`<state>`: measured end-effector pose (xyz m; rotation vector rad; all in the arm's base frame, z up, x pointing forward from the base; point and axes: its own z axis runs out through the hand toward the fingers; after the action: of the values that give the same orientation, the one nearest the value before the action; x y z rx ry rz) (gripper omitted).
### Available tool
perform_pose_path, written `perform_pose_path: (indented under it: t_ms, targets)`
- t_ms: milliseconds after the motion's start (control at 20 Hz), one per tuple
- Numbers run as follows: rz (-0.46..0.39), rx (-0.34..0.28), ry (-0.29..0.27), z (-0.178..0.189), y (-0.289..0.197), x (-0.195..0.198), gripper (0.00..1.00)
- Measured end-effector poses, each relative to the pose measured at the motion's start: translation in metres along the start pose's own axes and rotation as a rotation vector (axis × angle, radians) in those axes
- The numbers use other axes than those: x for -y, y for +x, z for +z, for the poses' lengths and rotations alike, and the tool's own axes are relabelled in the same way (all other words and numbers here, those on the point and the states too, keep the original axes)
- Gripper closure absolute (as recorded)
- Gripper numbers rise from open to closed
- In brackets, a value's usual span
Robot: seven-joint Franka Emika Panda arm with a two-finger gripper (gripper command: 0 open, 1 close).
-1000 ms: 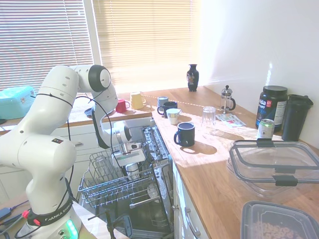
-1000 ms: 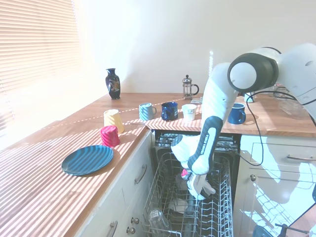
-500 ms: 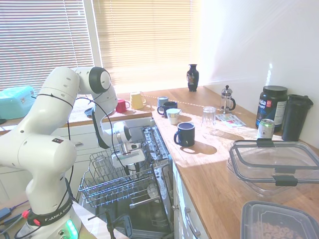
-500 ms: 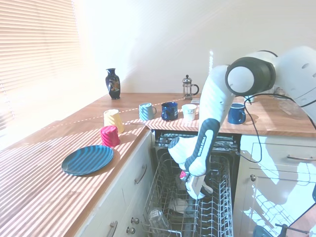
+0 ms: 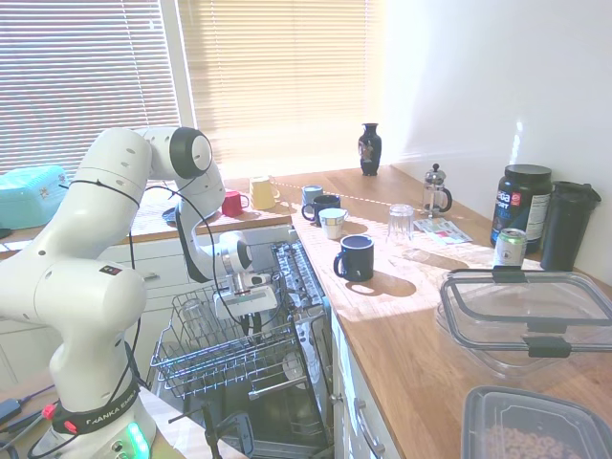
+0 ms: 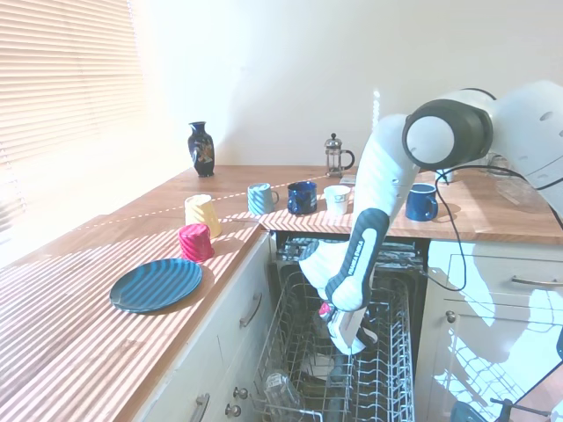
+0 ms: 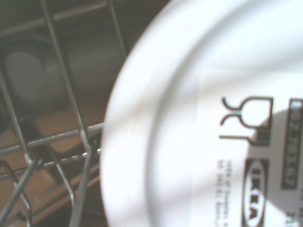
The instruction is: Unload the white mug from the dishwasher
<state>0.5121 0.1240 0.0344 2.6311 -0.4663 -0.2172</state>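
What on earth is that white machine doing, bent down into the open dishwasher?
The white robot arm reaches down into the dishwasher's grey wire rack, its gripper low among the wires. The wrist camera is filled by the printed underside of a white ceramic mug, upside down in the rack. Whether the fingers have closed on it cannot be seen. Other mugs, among them a dark blue mug, stand on the wooden counter.

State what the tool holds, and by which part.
Cannot be told: the tool is right over the upturned white mug in the dishwasher; no grip shows.
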Motion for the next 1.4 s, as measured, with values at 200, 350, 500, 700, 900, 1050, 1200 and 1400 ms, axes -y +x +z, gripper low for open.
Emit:
perform_pose_path:
  t_ms: [200, 350, 500, 700, 900, 1050, 1200, 1400]
  targets:
    - [0.012, 0.009, 0.017, -0.006, 0.001, 0.000, 1.00]
    - [0.015, 0.004, 0.038, -0.021, 0.002, -0.001, 1.00]
    - [0.021, -0.020, 0.063, -0.048, 0.000, -0.008, 1.00]
    - [0.028, -0.084, 0.132, -0.099, -0.002, -0.018, 1.00]
    - [0.036, -0.115, 0.169, -0.126, -0.010, -0.033, 1.00]
    - [0.044, -0.133, 0.193, -0.142, -0.017, -0.042, 1.00]
    - [0.058, -0.163, 0.229, -0.168, -0.025, -0.050, 1.00]
    - [0.090, -0.210, 0.286, -0.209, -0.032, -0.073, 1.00]
